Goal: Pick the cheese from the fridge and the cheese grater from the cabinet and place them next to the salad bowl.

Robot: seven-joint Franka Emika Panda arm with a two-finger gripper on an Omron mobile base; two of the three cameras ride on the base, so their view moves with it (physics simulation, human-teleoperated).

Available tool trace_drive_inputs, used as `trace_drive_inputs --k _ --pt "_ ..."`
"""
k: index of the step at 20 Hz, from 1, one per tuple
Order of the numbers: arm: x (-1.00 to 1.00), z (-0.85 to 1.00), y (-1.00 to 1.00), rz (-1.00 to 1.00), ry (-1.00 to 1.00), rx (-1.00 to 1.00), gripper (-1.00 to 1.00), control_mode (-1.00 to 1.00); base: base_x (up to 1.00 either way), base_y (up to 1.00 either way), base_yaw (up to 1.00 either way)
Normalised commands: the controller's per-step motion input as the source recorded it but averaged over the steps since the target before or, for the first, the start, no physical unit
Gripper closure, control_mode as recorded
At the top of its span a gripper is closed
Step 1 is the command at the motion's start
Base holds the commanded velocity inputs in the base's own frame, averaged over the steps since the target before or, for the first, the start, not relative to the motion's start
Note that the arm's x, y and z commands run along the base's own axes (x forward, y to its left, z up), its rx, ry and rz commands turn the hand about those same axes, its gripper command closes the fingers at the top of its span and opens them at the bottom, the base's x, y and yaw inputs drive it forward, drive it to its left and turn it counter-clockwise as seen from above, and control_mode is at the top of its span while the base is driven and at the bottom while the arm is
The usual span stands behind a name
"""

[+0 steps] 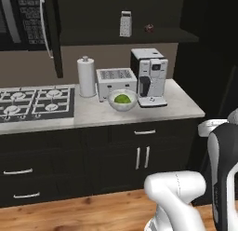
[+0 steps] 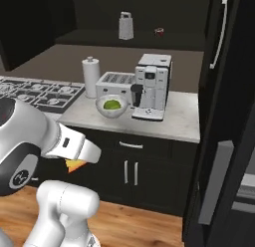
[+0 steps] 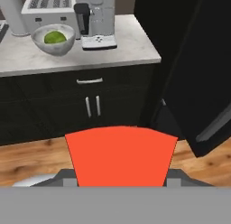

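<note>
My gripper [image 2: 75, 161] is shut on the cheese [image 2: 74, 165], an orange wedge whose red side [image 3: 121, 157] fills the lower middle of the hand view. It hangs low in front of the counter, above the wooden floor. The salad bowl [image 1: 122, 100] [image 2: 111, 105] [image 3: 54, 39] stands on the counter in front of the toaster. The cheese grater [image 1: 125, 23] [image 2: 126, 26] stands upright on the shelf of the open cabinet [image 1: 55, 34]. To the right is the black fridge [image 2: 224, 116] [image 3: 194, 69], its door swung out.
On the counter stand a toaster [image 1: 116, 81], a coffee machine [image 1: 149, 76] and a paper towel roll [image 1: 86, 76]. A stove [image 1: 35, 102] lies at the left. A small dark-red round object [image 1: 148, 28] sits beside the grater. Bare counter [image 2: 182, 119] lies right of the coffee machine.
</note>
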Motion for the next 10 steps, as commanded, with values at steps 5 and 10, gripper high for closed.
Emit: trace_drive_inputs --k 5,10 --pt "0.0 0.0 0.0 0.0 0.0 0.0 1.0 1.0 0.7 0.25 0.21" --pt "0.0 0.0 0.0 0.0 0.0 0.0 1.0 1.0 0.74 0.28 0.11"
